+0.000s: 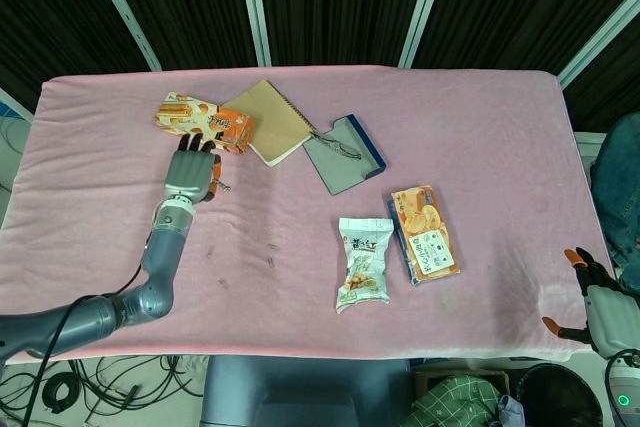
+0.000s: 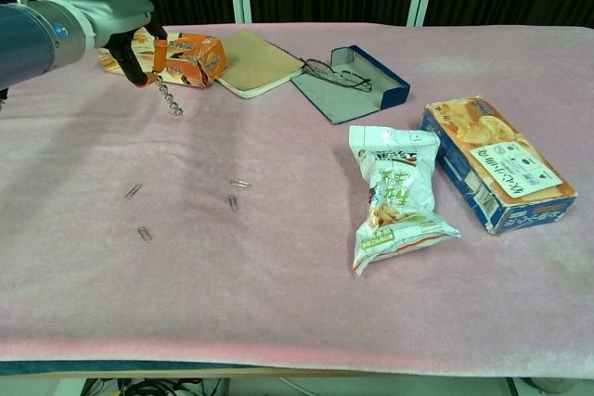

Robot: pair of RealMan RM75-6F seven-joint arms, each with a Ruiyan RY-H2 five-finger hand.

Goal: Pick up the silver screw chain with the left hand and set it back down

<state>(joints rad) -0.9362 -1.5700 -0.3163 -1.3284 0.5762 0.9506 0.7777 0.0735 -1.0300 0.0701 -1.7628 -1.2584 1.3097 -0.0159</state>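
Aloft, left hand (image 2: 125, 30) pinched the silver screw chain (image 2: 168, 97), dangling just before the orange snack box (image 2: 186, 57), right hand (image 1: 598, 299) fingers spread, far off.

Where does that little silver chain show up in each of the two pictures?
Head view: silver screw chain hangs left of centre, beside the left hand.
Chest view: upper left, dangling from that hand.
Shared landmark: the orange snack box just behind.
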